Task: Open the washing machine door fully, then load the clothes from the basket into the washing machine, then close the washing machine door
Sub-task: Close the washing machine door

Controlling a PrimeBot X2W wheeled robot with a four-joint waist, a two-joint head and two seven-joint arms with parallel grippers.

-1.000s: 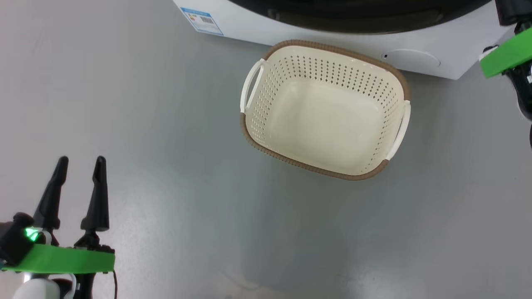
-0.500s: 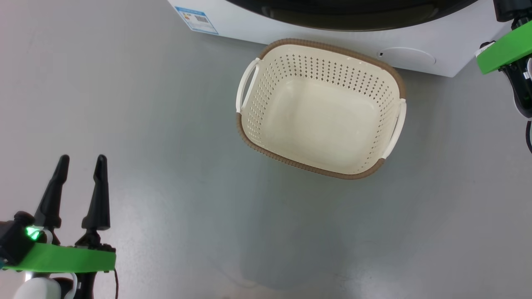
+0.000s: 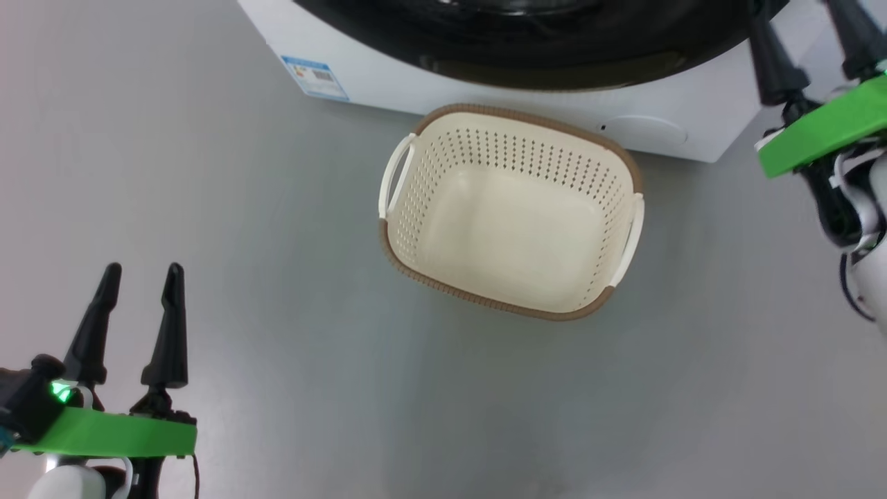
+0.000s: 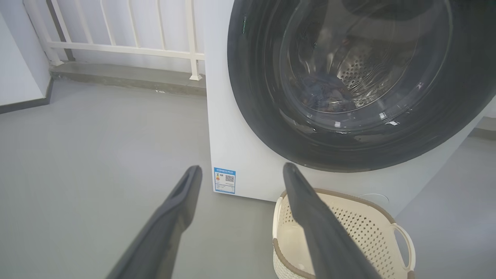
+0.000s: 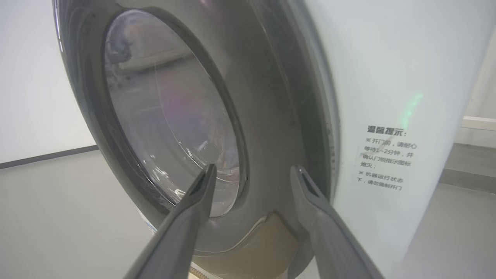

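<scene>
The floor (image 3: 277,208) is smooth, slightly glossy grey and unevenly lit. A white barred railing (image 4: 128,49) stands on a raised grey ledge (image 4: 128,75). A white wall (image 5: 31,77) carries a dark skirting strip (image 5: 46,157) at floor level.

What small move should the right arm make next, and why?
Probably back the open right gripper away from the washing machine door: it looks shut, the clothes lie behind its glass, and the basket is empty.

Washing machine door (image 3: 388,28) mostly beyond top edge.
</scene>
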